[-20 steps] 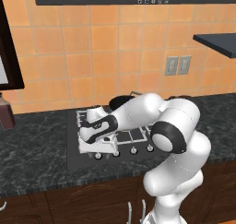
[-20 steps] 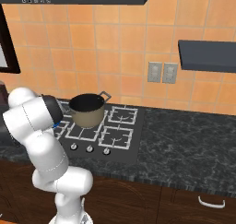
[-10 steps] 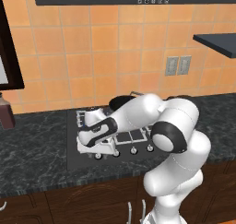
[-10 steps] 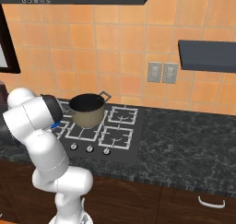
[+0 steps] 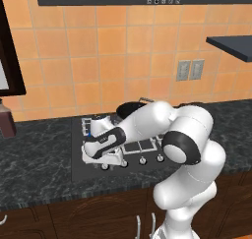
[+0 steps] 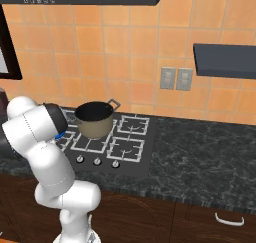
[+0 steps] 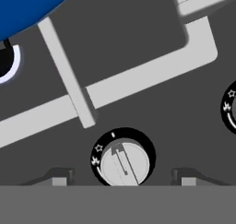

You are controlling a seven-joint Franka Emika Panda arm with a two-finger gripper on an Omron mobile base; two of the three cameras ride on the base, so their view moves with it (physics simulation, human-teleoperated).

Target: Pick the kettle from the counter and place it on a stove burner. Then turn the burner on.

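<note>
The blue kettle (image 7: 27,2) sits on a stove burner grate (image 7: 138,75) at the left of the cooktop. In the left base view a bit of its blue body (image 5: 100,122) peeks out behind my hand, and a sliver of blue (image 6: 60,135) shows past my elbow in the right base view. My gripper (image 7: 122,178) points down at a round silver knob (image 7: 124,161) in the front row. One fingertip stands on each side of the knob with a gap to it, so the gripper is open. From the left base view my gripper (image 5: 93,157) hangs low over the cooktop's front left.
A bronze-brown pot (image 6: 94,119) stands on a back burner beside the kettle. Several more knobs (image 6: 97,161) line the cooktop's front edge. The dark marbled counter (image 6: 200,152) stretches to the right. A dark shelf (image 6: 225,59) hangs on the tiled wall.
My hand has sunk a little toward the front knobs of the cooktop. The kettle and pot have not moved.
</note>
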